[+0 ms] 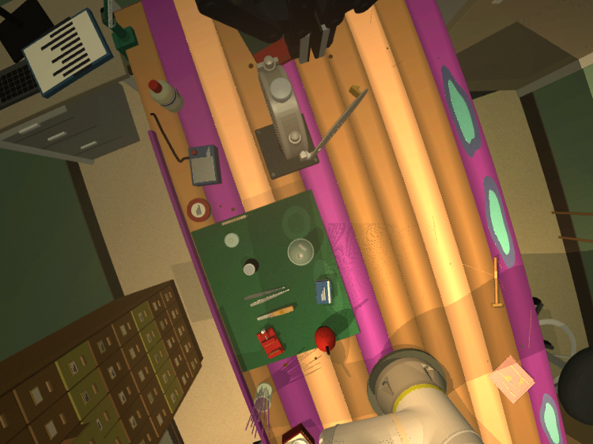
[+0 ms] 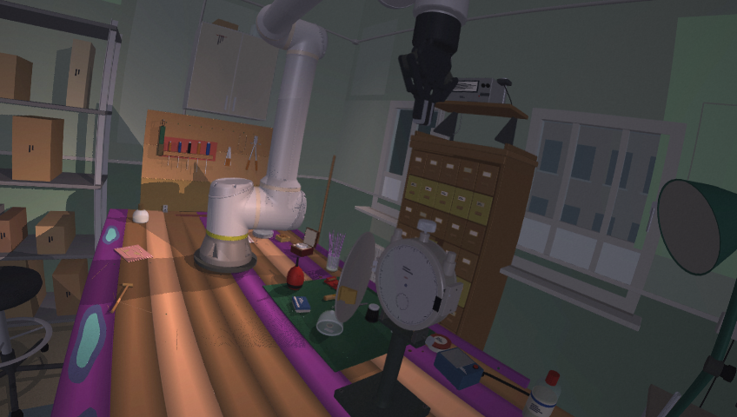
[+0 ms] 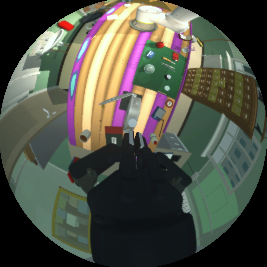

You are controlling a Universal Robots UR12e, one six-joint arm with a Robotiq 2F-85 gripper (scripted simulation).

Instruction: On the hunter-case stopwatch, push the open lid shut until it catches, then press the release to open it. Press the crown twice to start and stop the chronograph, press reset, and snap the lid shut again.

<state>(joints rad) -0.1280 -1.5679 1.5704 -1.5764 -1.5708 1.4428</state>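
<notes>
The hunter-case stopwatch stands upright on a dark post and base at the near end of the bench. Its crown is on top of the case. Its lid hangs open to the left of the white dial. From above, the case shows edge-on, with the lid swung out to the right. My gripper hangs well above the crown, pointing down, closed and empty. The wrist camera shows the fingers high above the crown.
A green mat lies mid-bench with small tools, a glass dome and a red bulb. The drawer cabinet stands behind the stopwatch. A grey box and a bottle sit by the bench edge. The arm's base occupies the far end.
</notes>
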